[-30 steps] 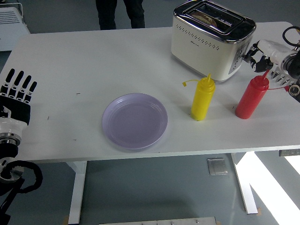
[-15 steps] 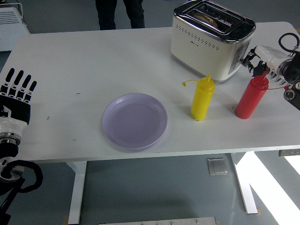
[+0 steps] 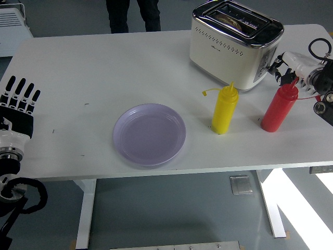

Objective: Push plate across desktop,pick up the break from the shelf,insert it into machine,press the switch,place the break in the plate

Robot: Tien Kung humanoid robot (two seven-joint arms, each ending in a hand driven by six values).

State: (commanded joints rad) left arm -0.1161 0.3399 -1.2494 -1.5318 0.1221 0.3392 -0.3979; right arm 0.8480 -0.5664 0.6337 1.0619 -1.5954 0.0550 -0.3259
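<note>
A lilac plate (image 3: 150,134) lies empty near the table's front edge. A cream and chrome toaster (image 3: 235,44) stands at the back right with a slice of bread (image 3: 232,19) down in one slot. My right hand (image 3: 285,65) is beside the toaster's right end, its dark fingers (image 3: 277,66) curled near the switch side and holding nothing that I can see. My left hand (image 3: 18,104) rests at the left edge with its fingers spread flat and empty.
A yellow squeeze bottle (image 3: 225,110) and a red squeeze bottle (image 3: 279,108) stand in front of the toaster, the red one just below my right hand. A person's legs (image 3: 133,14) show beyond the far edge.
My right arm has barely moved; its fingers stay by the toaster's end. Nothing else has moved.
</note>
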